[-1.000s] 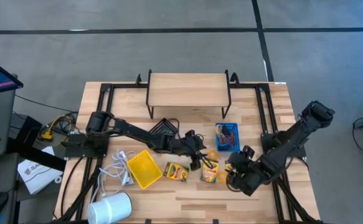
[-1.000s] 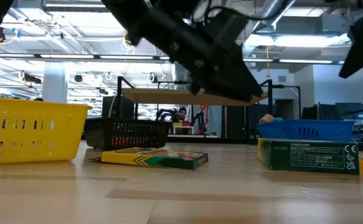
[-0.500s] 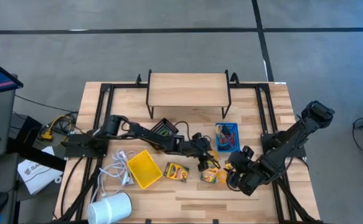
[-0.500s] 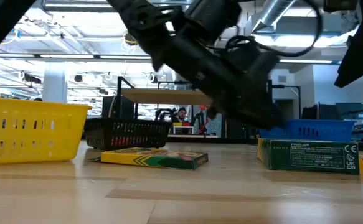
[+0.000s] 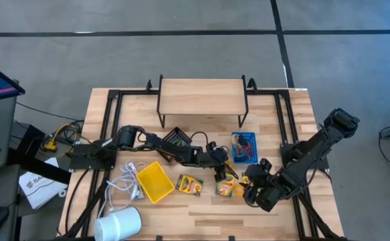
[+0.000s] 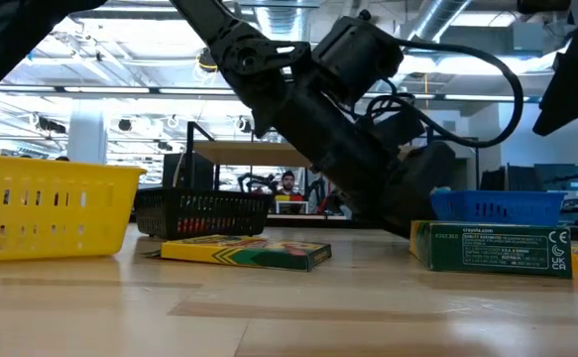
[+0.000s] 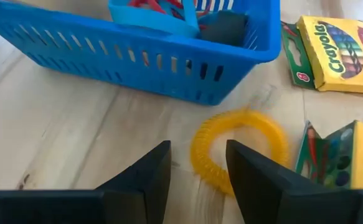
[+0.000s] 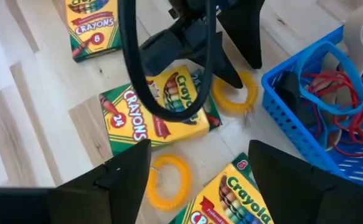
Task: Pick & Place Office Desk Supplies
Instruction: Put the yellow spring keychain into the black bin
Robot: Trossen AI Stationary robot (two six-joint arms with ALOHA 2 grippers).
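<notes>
Left wrist view: my left gripper, fingers parted and empty, straddles a yellow ring's edge beside the blue bin.

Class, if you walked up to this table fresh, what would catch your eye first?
The left gripper hangs low over a yellow ring, its open fingers straddling the ring's edge beside the blue bin. Crayon boxes lie scattered mid-table, and the right gripper waits open above them.
</notes>
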